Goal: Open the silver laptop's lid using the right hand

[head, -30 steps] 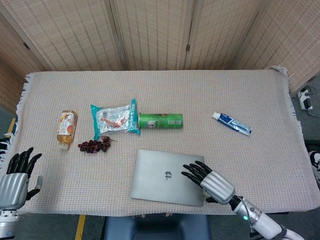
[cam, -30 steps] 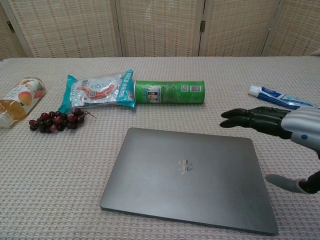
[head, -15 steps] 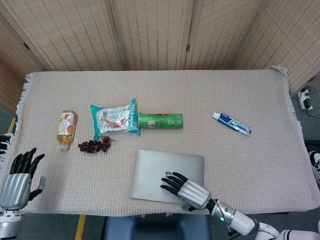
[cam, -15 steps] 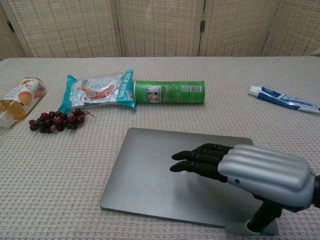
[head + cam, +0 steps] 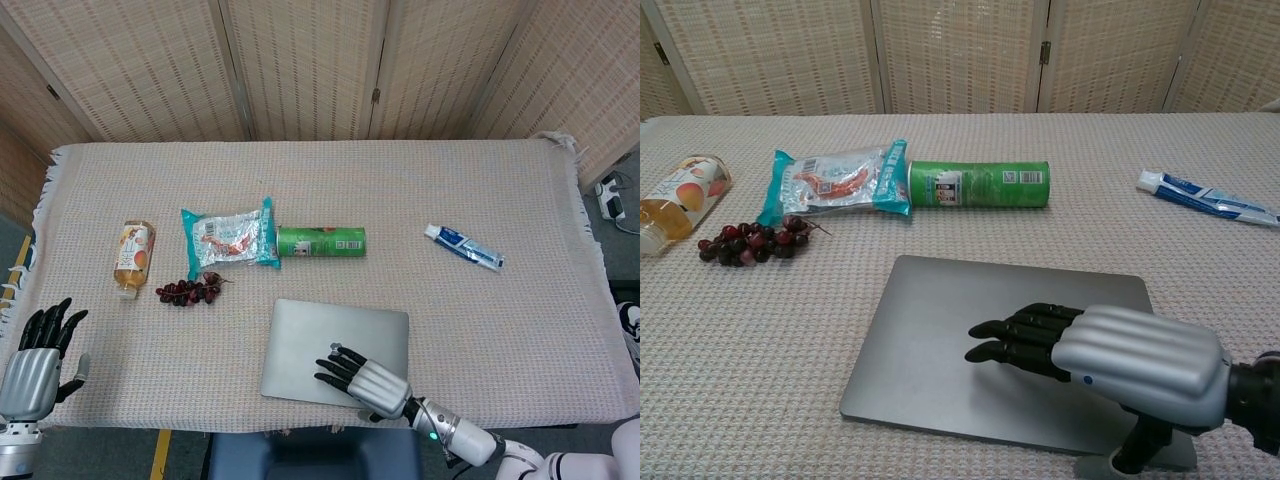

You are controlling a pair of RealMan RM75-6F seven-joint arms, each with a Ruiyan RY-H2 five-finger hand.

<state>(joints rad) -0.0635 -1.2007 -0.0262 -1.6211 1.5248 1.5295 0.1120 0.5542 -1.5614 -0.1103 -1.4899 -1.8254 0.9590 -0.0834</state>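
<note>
While the dark fingers (image 5: pixel 1015 335) of the right hand (image 5: pixel 1110 360) stretch out side by side, apart from the thumb and holding nothing, they hover low over the closed lid of the silver laptop (image 5: pixel 940 340), which lies flat at the near middle of the desk (image 5: pixel 500 330). The thumb reaches down at the laptop's near edge by its right corner; whether it touches the edge cannot be told. To lift the lid well, I judge the thumb or fingertips should catch under the front lip near its middle and raise it gently, so the base does not slide. Beyond the laptop lie a green chip can (image 5: pixel 978 184), a snack packet (image 5: pixel 835 180), grapes (image 5: pixel 748 242), a juice bottle (image 5: pixel 680 200) and a toothpaste tube (image 5: pixel 1208 198), all well apart from the lid's swing. The left hand (image 5: pixel 35 360) hovers over the desk's near left corner, fingers spread, empty.
</note>
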